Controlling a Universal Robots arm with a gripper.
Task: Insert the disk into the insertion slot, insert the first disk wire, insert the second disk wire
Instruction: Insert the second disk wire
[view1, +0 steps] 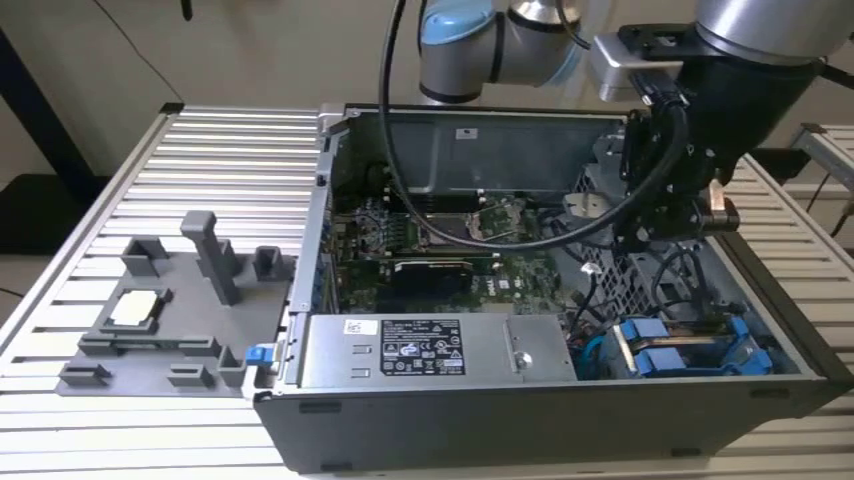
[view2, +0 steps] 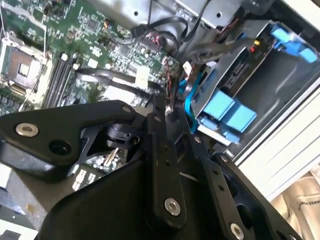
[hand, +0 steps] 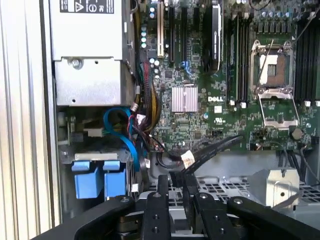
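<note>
Inside the open computer case (view1: 534, 420), at its corner toward the exterior view's right, you are looking at the disk (view1: 674, 352) sitting in the insertion slot (view2: 282, 82). Its blue carrier bracket is showing at the mouth of the grey cage, just beside the power supply box (view1: 434, 348). Your arm (view1: 754, 70) is leaning into the case from above, and the gripper (hand: 176, 181) is hanging over the perforated metal panel (hand: 225, 190), near the disk but apart from it. In both wrist views its fingers (hand: 162, 192) are partly open and empty, just short of a black cable (hand: 215, 150) that is carrying a white tag. That cable is lying across the lower edge of the green motherboard (hand: 200, 65). Blue wires (hand: 129, 142) are curving between the drive cage and the power supply box. Outside the case, toward the exterior view's left, a grey fixture (view1: 160, 330) is resting on the slatted table (view1: 227, 140).
</note>
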